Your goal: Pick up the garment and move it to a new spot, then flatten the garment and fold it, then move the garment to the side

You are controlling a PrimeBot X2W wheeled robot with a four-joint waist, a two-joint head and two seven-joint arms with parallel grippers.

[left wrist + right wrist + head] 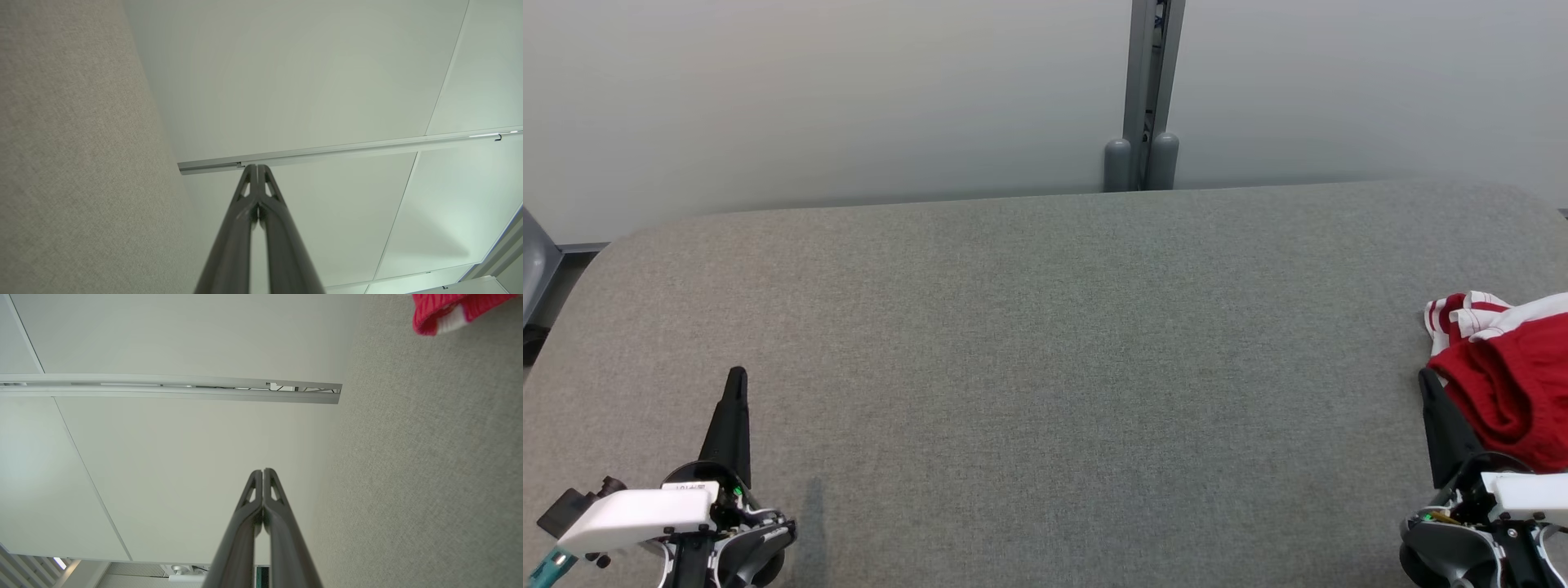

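Nearest, at 7 o'clock, the left gripper [737, 377] sits above the grey fabric bench [1045, 343], its fingers pressed together on nothing. At 5 o'clock the right gripper [1426, 380] is likewise closed and empty. Just beside its tip, at 4 o'clock by the bench's right edge, lies the crumpled red-and-white garment [1515, 384]; farther off, at 12 o'clock, a grey post [1147, 90] stands against the pale wall [809, 98].

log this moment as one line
garment: bunched, right edge of table | left gripper: shut, empty | right gripper: shut, beside garment | pickup: not begun
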